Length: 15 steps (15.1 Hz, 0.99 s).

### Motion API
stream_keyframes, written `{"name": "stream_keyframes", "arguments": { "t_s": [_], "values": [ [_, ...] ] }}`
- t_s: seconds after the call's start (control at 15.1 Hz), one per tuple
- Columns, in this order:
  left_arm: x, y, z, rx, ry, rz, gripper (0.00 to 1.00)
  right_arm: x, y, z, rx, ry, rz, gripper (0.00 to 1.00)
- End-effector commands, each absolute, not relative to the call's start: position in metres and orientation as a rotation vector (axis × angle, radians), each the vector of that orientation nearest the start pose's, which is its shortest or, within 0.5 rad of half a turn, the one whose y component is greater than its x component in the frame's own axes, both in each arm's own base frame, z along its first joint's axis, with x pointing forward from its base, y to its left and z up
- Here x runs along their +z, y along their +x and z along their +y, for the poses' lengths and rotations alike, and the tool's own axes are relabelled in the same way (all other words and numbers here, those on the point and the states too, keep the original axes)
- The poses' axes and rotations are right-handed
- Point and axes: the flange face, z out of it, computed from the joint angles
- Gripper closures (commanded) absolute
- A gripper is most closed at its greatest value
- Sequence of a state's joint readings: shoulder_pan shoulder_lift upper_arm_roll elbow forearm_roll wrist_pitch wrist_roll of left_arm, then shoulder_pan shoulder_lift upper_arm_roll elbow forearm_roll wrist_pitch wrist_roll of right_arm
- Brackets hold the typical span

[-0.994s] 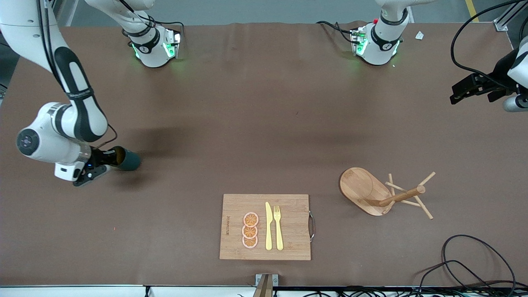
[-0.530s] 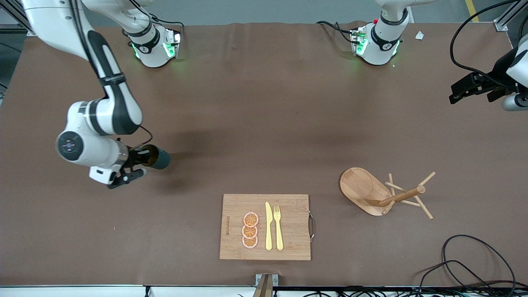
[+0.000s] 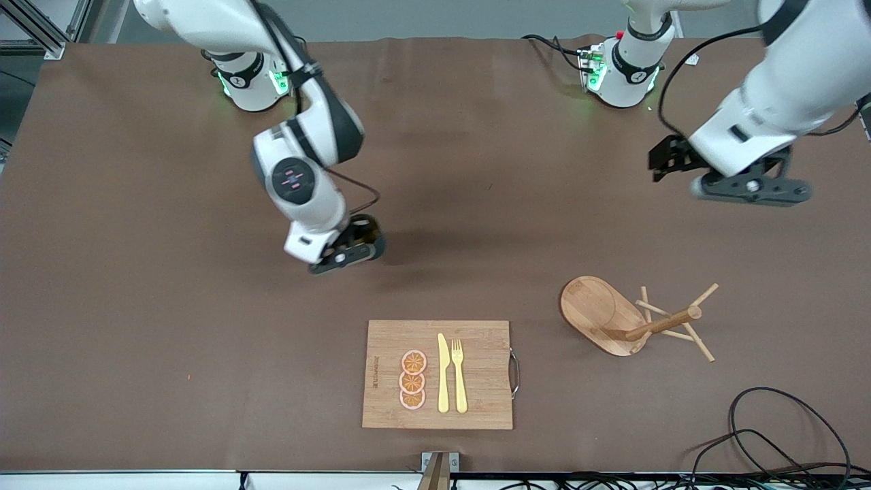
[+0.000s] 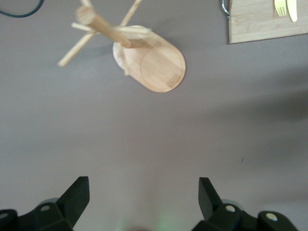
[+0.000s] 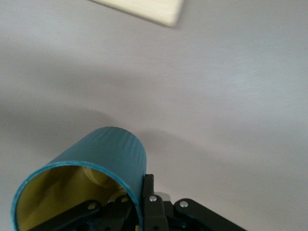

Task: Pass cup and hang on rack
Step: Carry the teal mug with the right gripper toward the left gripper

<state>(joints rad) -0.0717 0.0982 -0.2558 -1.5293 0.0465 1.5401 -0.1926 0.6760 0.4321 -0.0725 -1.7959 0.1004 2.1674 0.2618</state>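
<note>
The cup (image 5: 106, 154) is dark teal with a yellow inside. My right gripper (image 5: 139, 190) is shut on its wall, one finger inside and one outside. In the front view the right gripper (image 3: 354, 245) is over the table's middle, above bare table farther from the camera than the cutting board, and the hand hides the cup. The rack (image 3: 626, 316), light wood with an oval base, sits toward the left arm's end, its post and pegs pointing that way; it also shows in the left wrist view (image 4: 144, 57). My left gripper (image 3: 663, 163) is open and empty (image 4: 143, 192), above bare table.
A wooden cutting board (image 3: 476, 374) with a yellow knife, a fork and orange slices lies near the front edge; its corner shows in the left wrist view (image 4: 255, 24). Black cables (image 3: 782, 435) lie at the front corner on the left arm's end.
My right arm has swung the cup from the right arm's end of the table to over its middle. My left gripper has moved in from the table's edge toward the middle.
</note>
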Motion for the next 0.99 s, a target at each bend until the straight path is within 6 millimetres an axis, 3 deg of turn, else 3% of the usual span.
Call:
{"name": "stream_keyframes", "arguments": {
  "t_s": [0.0,0.13,0.27,0.6,0.93],
  "values": [
    [0.572,0.563,-0.205,0.082,-3.063,0.163,0.00,0.279,0.528,0.431,0.089,-3.112,-0.349,1.00],
    [0.557,0.569,-0.214,0.086,-3.046,0.099,0.00,0.267,0.519,0.475,0.061,-3.119,-0.275,1.00],
    [0.546,0.573,-0.216,0.102,-3.046,0.049,0.00,0.261,0.515,0.497,0.041,-3.119,-0.252,1.00],
    [0.526,0.583,-0.216,0.123,-3.045,0.038,0.00,0.254,0.495,0.518,0.037,-3.140,-0.233,1.00],
    [0.512,0.588,-0.216,0.150,-3.034,0.039,0.00,0.245,0.488,0.527,0.016,-3.162,-0.292,0.97]
  ]
}}
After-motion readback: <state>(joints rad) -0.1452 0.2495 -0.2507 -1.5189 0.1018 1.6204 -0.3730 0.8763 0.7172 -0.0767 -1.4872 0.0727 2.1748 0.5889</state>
